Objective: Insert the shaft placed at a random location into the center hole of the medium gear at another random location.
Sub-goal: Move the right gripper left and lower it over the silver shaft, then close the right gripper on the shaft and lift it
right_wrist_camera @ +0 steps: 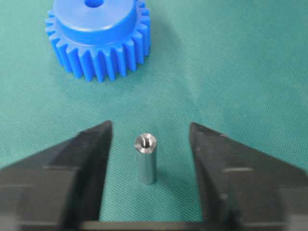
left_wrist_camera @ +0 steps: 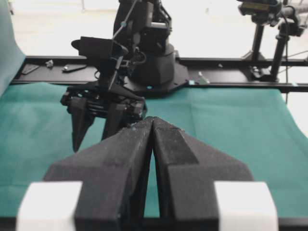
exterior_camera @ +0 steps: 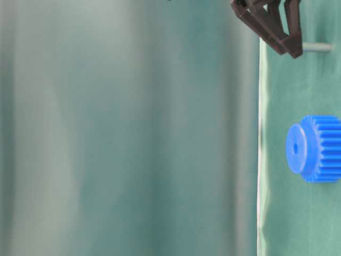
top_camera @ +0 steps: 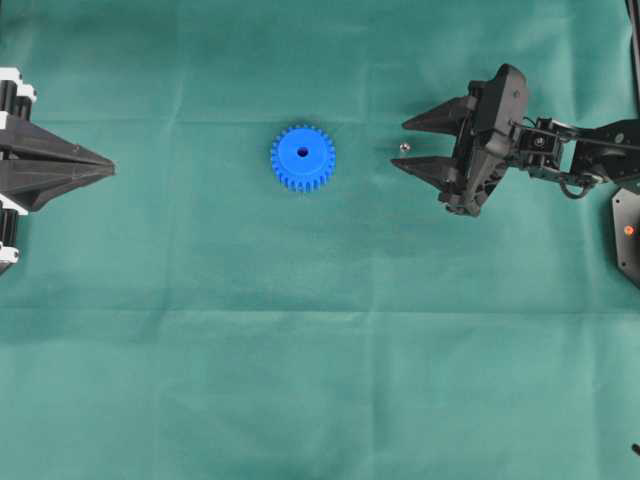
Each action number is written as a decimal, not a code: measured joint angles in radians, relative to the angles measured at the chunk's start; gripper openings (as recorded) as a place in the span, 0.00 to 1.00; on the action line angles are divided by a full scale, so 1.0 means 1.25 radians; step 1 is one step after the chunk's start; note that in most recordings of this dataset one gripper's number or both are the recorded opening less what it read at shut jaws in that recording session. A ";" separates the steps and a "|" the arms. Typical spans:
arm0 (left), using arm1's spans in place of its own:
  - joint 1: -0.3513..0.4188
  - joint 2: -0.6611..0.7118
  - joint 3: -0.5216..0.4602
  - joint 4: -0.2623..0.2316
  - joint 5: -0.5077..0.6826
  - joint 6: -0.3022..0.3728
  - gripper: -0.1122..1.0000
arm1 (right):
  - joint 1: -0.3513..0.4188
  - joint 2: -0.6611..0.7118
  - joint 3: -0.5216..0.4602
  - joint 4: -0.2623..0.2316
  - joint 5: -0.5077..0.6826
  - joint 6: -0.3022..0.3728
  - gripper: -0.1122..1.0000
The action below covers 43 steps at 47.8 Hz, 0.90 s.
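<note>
Two fingers of my right gripper [right_wrist_camera: 149, 154] stand apart either side of the shaft [right_wrist_camera: 145, 159], no contact visible; the pin is upright on the green cloth [right_wrist_camera: 240, 72] at lower centre of the wrist view. Beyond it, upper left, the medium gear [right_wrist_camera: 98, 38] lies flat, center hole [right_wrist_camera: 91, 4] up. Overhead, far left, my left gripper [top_camera: 108, 165] sits closed, level, holding nothing.

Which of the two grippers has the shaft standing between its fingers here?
The right gripper: the upright shaft stands untouched between its open fingers. The left gripper is shut at the cloth's far edge.
</note>
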 measured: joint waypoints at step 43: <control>0.000 0.000 0.000 0.000 0.006 -0.001 0.10 | 0.000 -0.180 -0.027 -0.002 0.185 0.000 0.22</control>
